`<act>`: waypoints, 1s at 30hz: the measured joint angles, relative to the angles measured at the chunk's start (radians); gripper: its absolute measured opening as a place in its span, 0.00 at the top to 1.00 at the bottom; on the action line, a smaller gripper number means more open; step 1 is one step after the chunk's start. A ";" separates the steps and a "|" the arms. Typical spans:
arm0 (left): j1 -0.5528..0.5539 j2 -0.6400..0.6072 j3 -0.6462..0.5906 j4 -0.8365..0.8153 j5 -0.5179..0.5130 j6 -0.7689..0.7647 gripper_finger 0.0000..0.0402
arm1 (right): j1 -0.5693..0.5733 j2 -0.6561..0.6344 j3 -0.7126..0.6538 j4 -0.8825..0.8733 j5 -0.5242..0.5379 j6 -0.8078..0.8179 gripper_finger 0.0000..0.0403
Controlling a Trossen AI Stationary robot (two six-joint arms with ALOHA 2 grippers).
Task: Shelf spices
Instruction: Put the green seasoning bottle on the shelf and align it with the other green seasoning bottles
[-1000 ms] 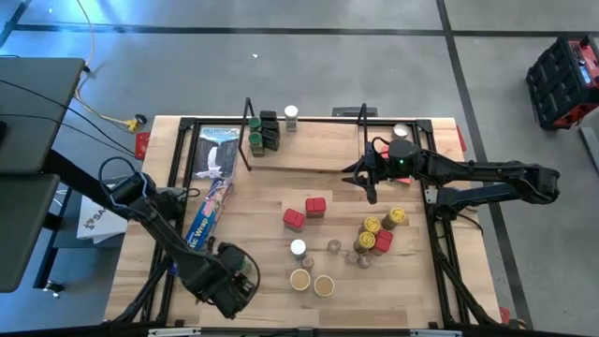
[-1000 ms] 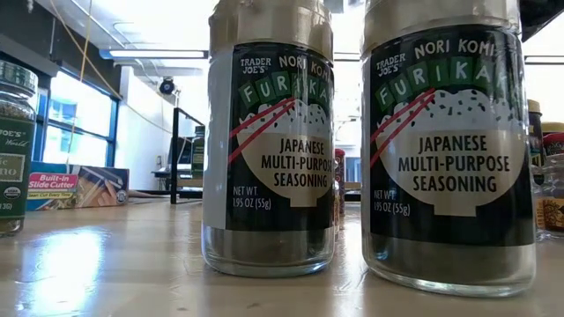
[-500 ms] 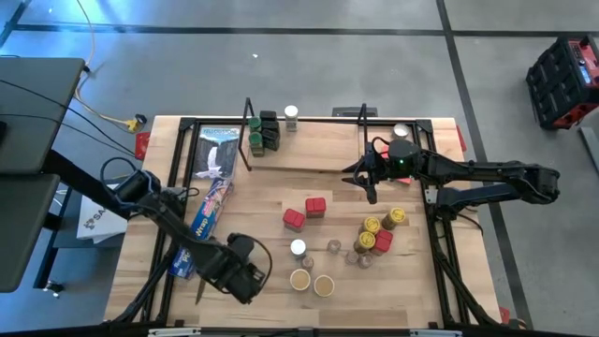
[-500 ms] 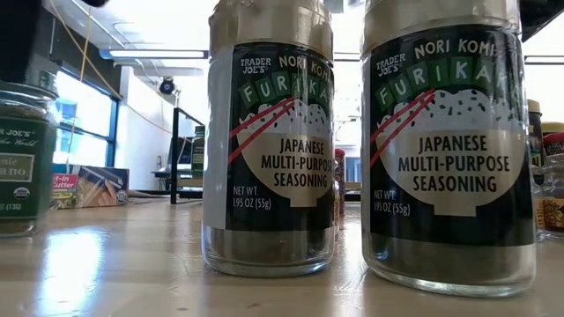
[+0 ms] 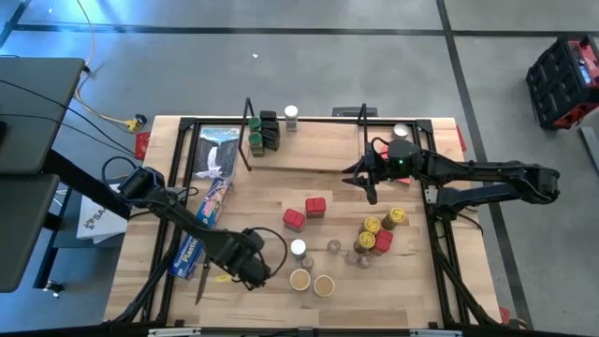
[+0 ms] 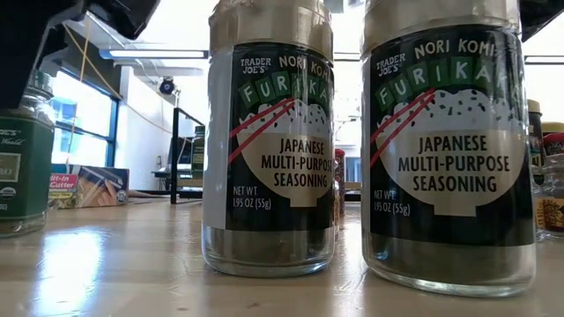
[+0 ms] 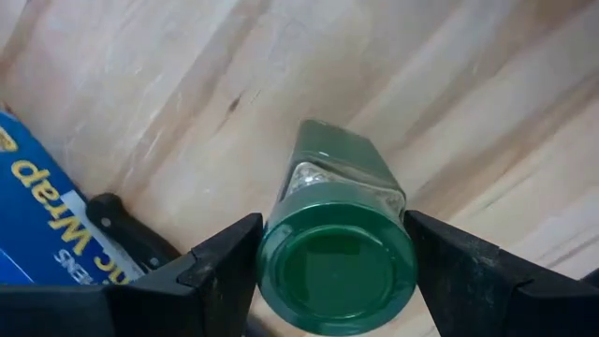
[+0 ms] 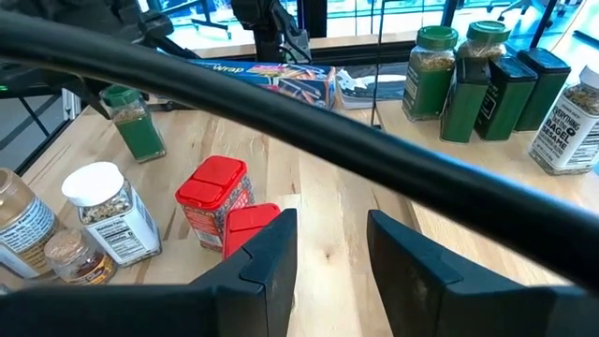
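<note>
My left gripper (image 5: 251,268) is near the table's front edge, pointing down and shut on a green-lidded spice jar (image 7: 337,253), which also shows in the low view (image 6: 22,176). My right gripper (image 5: 368,183) hangs open over the table by the shelf's right end, with nothing between its fingers (image 8: 332,262). The shelf (image 5: 309,167), a black wire frame with a wooden board, stands at the far edge and bears green jars (image 5: 262,133) and a white-lidded jar (image 5: 291,114). Red tins (image 5: 306,212) and yellow-lidded jars (image 5: 379,227) stand on the table. My left gripper pinches the jar's green lid (image 7: 281,281) between its two fingers (image 7: 225,267), one on each side. The fingers come from above, pointing down. The jar hangs below them with its body slightly tilted. Whether its base is clear of the table, I cannot tell.
A long blue plastic-wrap box (image 5: 208,206) and a black stick (image 5: 201,281) lie left of my left gripper. Tan-lidded jars (image 5: 311,281) and a white-lidded one (image 5: 298,248) stand just to its right, and two furikake jars (image 6: 269,141) fill the low view.
My left gripper has gone toward the table's right edge and a little toward the far edge, rolling about its downward axis. The green-lidded jar has gone along in its hold, nearer to the tan-lidded jars.
</note>
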 joint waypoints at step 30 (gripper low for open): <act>0.107 0.000 0.162 -0.153 0.056 0.306 0.54 | 0.000 0.000 0.000 -0.003 0.000 0.000 0.69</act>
